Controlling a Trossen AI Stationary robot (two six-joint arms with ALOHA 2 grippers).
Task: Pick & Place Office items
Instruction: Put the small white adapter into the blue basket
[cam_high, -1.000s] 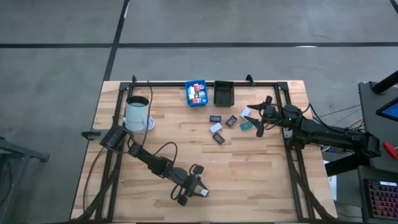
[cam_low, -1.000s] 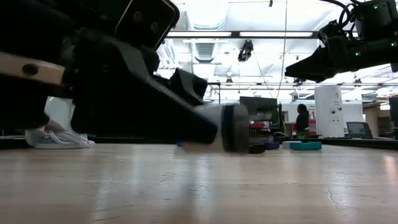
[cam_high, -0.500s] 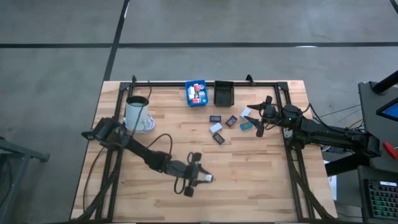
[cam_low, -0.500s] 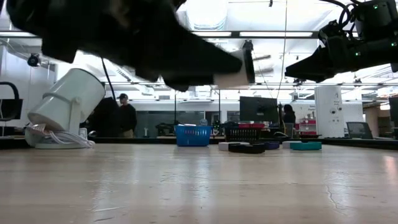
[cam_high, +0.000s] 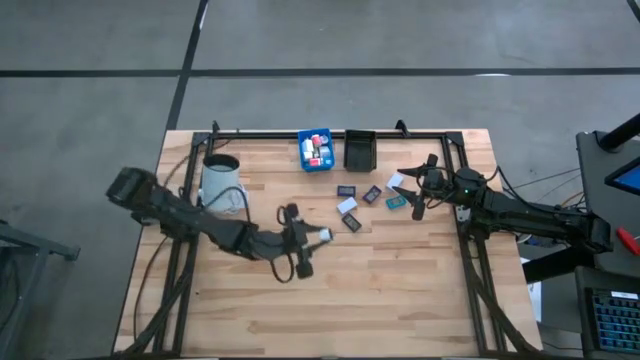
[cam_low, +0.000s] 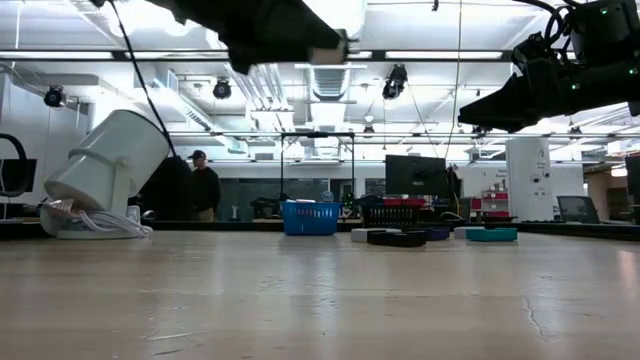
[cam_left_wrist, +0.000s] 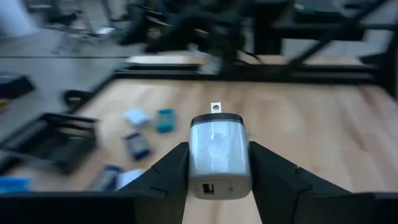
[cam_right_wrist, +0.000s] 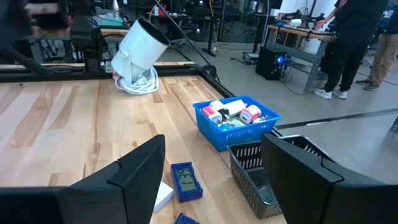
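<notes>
Charger block (cam_left_wrist: 219, 154), white, sits clamped in the left hand (cam_high: 312, 240) above mid worktop (cam_high: 400, 290); only the wrist view shows its plug. Right hand (cam_high: 418, 188) gapes over scattered cards (cam_high: 347, 206), near blue bin (cam_high: 316, 149).

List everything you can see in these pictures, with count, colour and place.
table: one, pale wood, under everything
large open cylinder on a stand: one, white, left rear of table
cable: one, white, at the cylinder's base
blue bin: one, rear edge
small blocks: several, white and red, in the blue bin
black bin: one, right of the blue bin
flat pieces: six, black, white, teal, purple, right of centre
charger: one, white, in the left claw
people: at least two, dark clothes, room beyond
left claw: shut on charger, mid-table
right claw: open, by the flat pieces
</notes>
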